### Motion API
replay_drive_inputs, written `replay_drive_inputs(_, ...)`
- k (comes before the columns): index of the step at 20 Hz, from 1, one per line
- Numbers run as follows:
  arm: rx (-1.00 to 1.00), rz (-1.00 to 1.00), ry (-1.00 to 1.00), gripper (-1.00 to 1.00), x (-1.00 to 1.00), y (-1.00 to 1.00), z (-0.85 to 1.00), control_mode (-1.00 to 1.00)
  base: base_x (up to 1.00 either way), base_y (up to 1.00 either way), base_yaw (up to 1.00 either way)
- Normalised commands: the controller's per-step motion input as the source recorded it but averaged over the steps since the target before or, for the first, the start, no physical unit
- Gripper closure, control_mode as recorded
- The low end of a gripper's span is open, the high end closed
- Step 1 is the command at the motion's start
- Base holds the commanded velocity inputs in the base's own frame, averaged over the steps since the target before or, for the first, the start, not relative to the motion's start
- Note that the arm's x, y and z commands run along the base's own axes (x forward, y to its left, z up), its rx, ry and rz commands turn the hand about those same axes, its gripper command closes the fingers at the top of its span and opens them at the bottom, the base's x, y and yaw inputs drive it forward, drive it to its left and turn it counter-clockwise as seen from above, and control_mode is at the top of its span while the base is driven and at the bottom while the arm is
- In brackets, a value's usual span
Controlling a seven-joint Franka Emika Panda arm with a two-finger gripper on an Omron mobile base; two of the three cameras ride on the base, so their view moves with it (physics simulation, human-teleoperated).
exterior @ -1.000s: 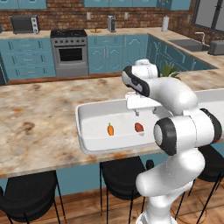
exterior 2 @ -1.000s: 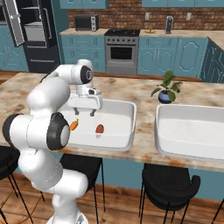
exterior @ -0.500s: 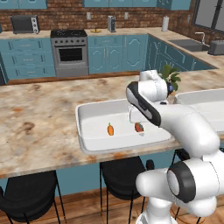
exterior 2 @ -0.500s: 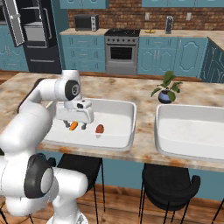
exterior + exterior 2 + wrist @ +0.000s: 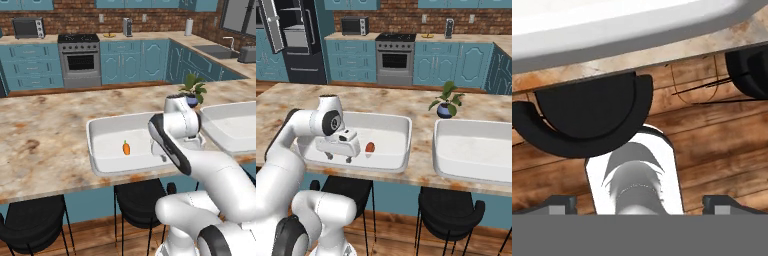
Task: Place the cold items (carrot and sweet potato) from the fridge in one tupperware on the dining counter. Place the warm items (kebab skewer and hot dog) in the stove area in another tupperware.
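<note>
Orange carrot (image 5: 126, 148) and sweet potato (image 5: 370, 147) are lying beside the gripper's (image 5: 338, 157) wide, empty jaws; the stove area (image 5: 395, 59) items are probably waiting next

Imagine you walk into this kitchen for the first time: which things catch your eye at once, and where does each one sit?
The white arm curls low over the dining counter, its open gripper hanging at the near rim of the left tupperware. Inside that tub lie a bright carrot and a redder sweet potato, apart from each other. A second white tub sits to the right, with a small potted plant behind the gap between them.
</note>
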Motion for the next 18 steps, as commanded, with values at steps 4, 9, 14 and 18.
replay_drive_inputs(4,0.00,0.04,0.00,-1.00,-0.17,0.05,0.00,1.00,-0.17,0.06,0.05)
replay_drive_inputs(9,0.00,0.00,0.00,-1.00,0.00,0.00,0.00,1.00,-0.33,0.35,0.12)
replay_drive_inputs(14,0.00,0.00,0.00,-1.00,0.00,0.00,0.00,1.00,-0.12,0.97,0.05)
replay_drive_inputs(18,0.00,0.00,0.00,-1.00,0.00,0.00,0.00,1.00,-0.02,1.00,0.01)
